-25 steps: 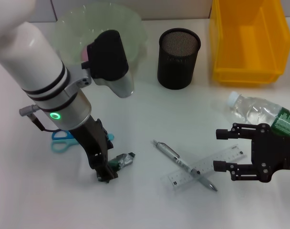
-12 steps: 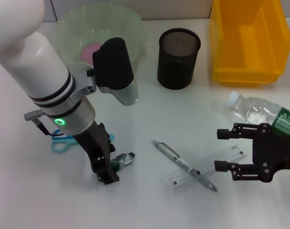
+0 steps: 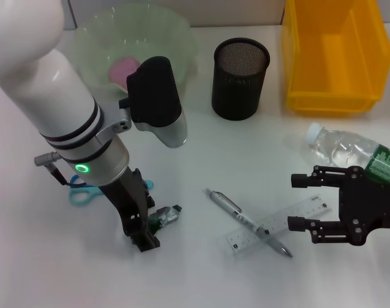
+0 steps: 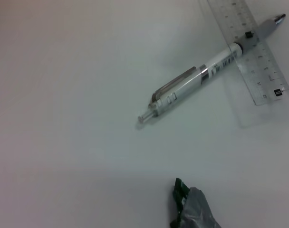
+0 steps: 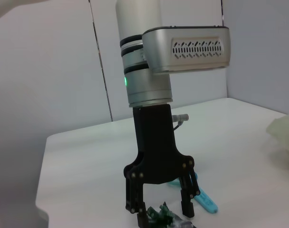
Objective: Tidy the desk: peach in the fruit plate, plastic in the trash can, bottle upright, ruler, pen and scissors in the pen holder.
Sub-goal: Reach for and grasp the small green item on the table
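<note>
The left gripper (image 3: 145,239) is reaching straight down to the desk (image 3: 201,160), fingers apart and straddling the crumpled plastic wrapper (image 3: 164,217); the right wrist view shows one fingertip on each side of the scrap (image 5: 164,219), neither pressing in. Coming in vertically is letting both tips get to the tabletop around something this flat and flimsy, and my judgement is that the squeeze is the step in hand, with the carry to the trash can to follow.

Just behind that gripper, partly under the arm, the blue-handled scissors (image 3: 83,190) are lying flat. Off to its other side the pen (image 3: 246,221) is lying under the clear ruler (image 3: 279,225), the two forming a cross, so lifting either one will likely disturb the other.

Beyond those, the right gripper (image 3: 300,202) is hovering low with its fingers spread wide and nothing between them, just beside the ruler's end, idle while the left works. Right behind it the bottle (image 3: 349,151) is lying on its side, not yet stood upright.

Far from both grippers, along the back, the peach (image 3: 124,67) is already sitting in the pale green fruit plate (image 3: 176,32), the mesh pen holder (image 3: 240,78) is standing next along, and the yellow trash can (image 3: 297,58) is waiting beyond the holder, well apart from the plastic.
</note>
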